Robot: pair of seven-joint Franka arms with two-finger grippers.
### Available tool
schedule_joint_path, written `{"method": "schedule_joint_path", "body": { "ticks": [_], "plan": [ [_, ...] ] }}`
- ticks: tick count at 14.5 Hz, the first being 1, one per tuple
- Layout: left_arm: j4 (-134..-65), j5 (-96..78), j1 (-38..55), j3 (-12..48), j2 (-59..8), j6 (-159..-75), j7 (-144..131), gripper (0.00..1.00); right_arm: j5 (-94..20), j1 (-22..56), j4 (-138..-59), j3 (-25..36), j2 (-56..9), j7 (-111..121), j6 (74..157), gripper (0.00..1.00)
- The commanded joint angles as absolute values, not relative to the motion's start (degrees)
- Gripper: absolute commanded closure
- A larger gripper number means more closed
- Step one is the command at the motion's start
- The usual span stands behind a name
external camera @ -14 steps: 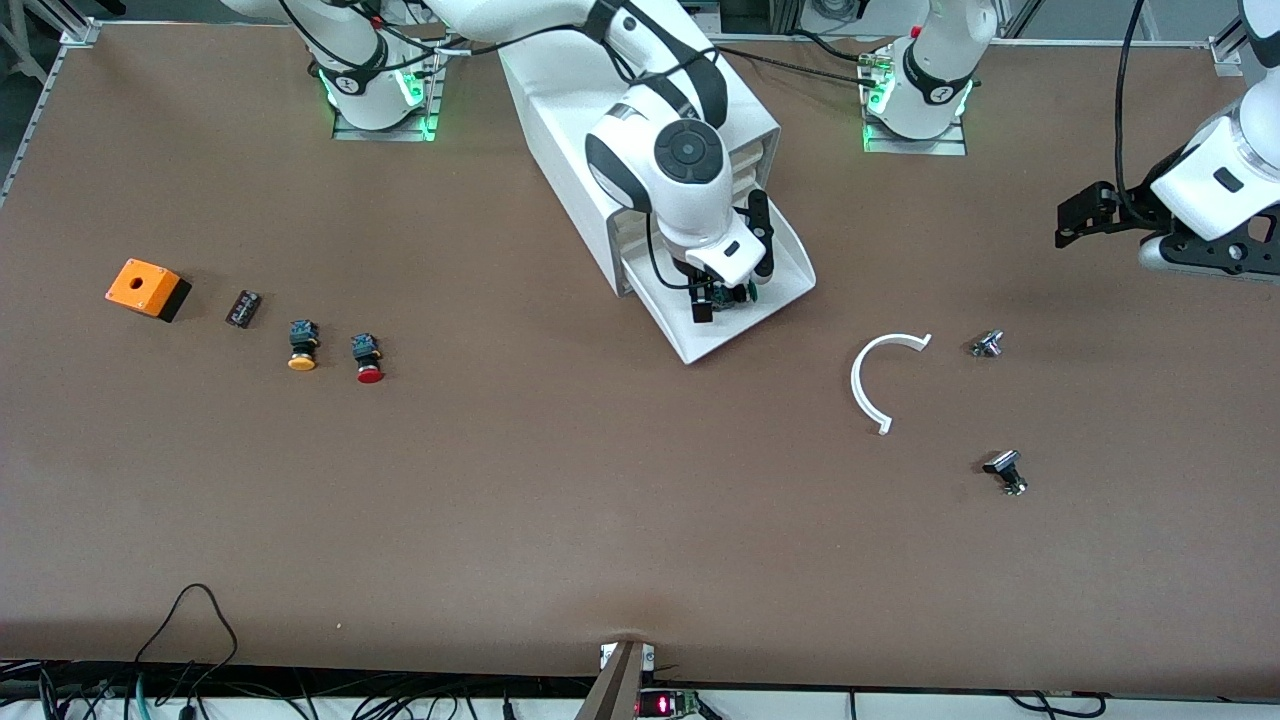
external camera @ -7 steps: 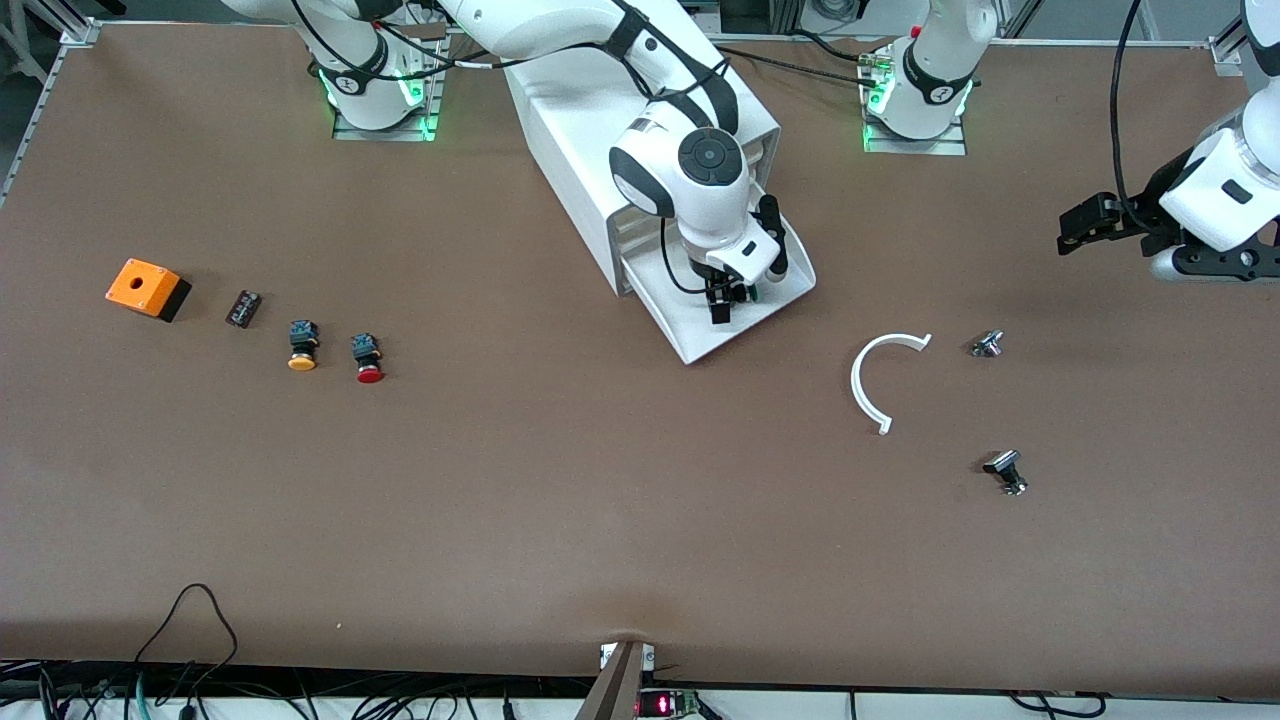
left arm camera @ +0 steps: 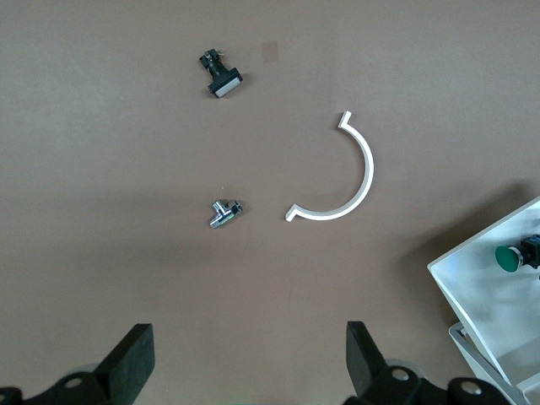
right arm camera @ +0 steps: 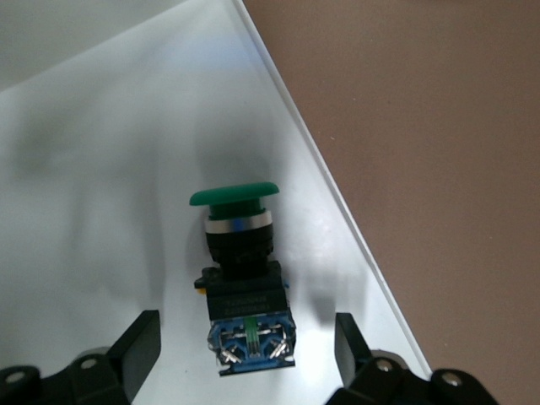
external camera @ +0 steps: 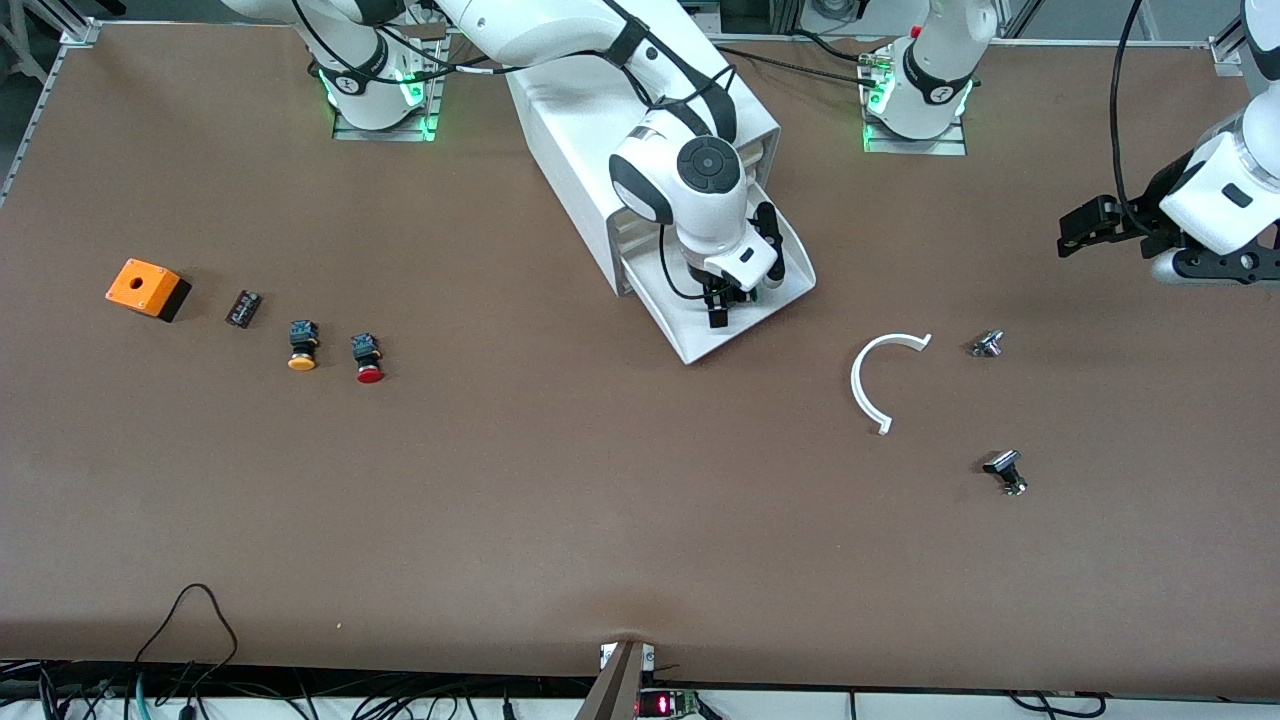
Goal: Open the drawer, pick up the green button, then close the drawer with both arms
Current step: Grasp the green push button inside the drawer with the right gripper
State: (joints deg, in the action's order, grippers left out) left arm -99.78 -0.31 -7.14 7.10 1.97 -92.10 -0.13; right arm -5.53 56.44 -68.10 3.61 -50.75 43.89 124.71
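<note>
The drawer (external camera: 690,335) stands pulled out at the foot of the white cabinet (external camera: 590,130). The green-capped button (right arm camera: 240,278) lies on its side on the drawer floor (right arm camera: 126,169). My right gripper (right arm camera: 245,342) is down in the drawer, open. Its fingers (right arm camera: 139,337) flank the button's blue base with a gap on each side. In the front view the right gripper (external camera: 725,300) hides most of the button. My left gripper (external camera: 1075,230) hangs open and empty over the table at the left arm's end. The left wrist view shows the left gripper (left arm camera: 249,354), and the button (left arm camera: 509,257) farther off.
A white curved strip (external camera: 880,380) and two small metal parts (external camera: 987,344) (external camera: 1005,472) lie between the drawer and the left arm's end. Toward the right arm's end sit an orange box (external camera: 147,288), a small black part (external camera: 243,308), a yellow button (external camera: 302,345) and a red button (external camera: 368,358).
The right hand has shifted a little toward the left arm's end and settled lower over the button in the drawer. The left hand has drifted slightly.
</note>
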Motion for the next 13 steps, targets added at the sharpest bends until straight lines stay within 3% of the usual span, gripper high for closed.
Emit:
{"method": "schedule_joint_path", "body": {
  "ticks": [1,13],
  "plan": [
    [-98.0,0.5,-6.5,6.4,1.1,-91.8,-0.8,0.0,-4.1,56.5,-66.0,3.7,-52.6,44.3,125.3,0.25],
    [-97.9,0.4,-6.4,6.2,0.8,-91.7,-0.8,0.0,-2.5,57.1,-66.1,3.6,-52.6,43.9,126.3,0.65]
  ]
}}
